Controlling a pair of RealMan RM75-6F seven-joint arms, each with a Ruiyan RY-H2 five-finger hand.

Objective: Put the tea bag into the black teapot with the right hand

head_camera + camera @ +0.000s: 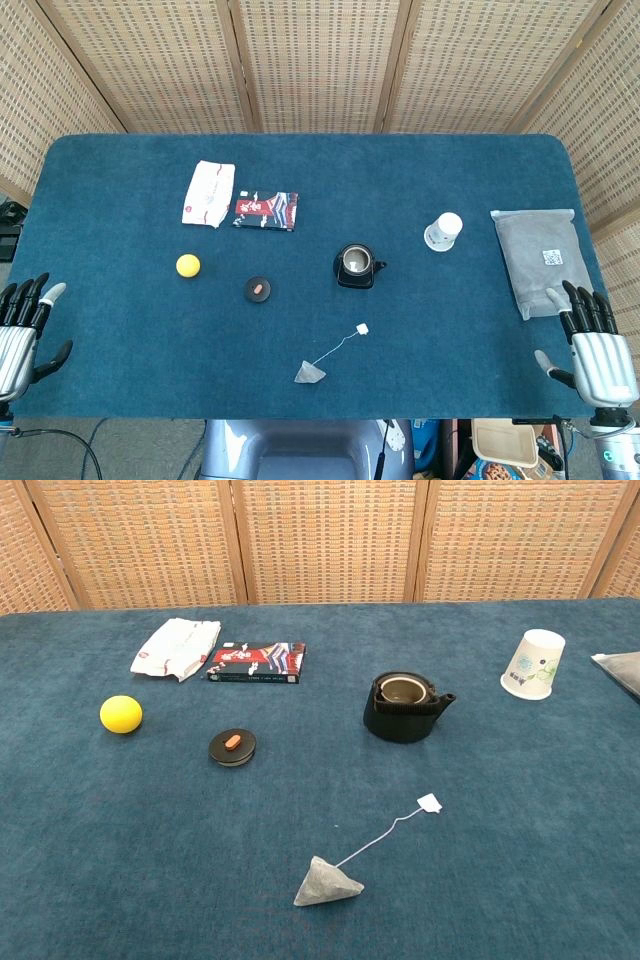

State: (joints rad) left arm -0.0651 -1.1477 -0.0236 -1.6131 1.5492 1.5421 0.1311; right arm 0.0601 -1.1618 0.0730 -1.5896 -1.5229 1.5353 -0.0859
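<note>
Now, step in hand: reaching for the tea bag (327, 884); nothing is lifted yet, so the task looks barely begun.
Right hand: the right hand (593, 345) sits at the right edge of the worktop (120, 300), fingers apart and holding nothing, well away from the bag.
Left hand: the left hand (22, 325) is at the opposite edge, fingers also spread and empty; it has no part in this job.
Tea bag: a small pyramid lying near the front edge, toward the middle, with its string (385, 832) running up and right to a paper tag (430, 803).
Black teapot: the black teapot (404, 707) stands upright beyond the tag, mouth uncovered; its lid (232, 746) lies apart to the left.
Approach: probably best to come in low from the right and pinch the tag or the string near it, since the tag lies nearest the pot.
Carry: lift high enough that the dangling bag clears the rim, then lower it straight into the opening.
Risk: a light bag may swing or catch on the rim; the paper cup (532, 664) stands near the arm's path.
</note>
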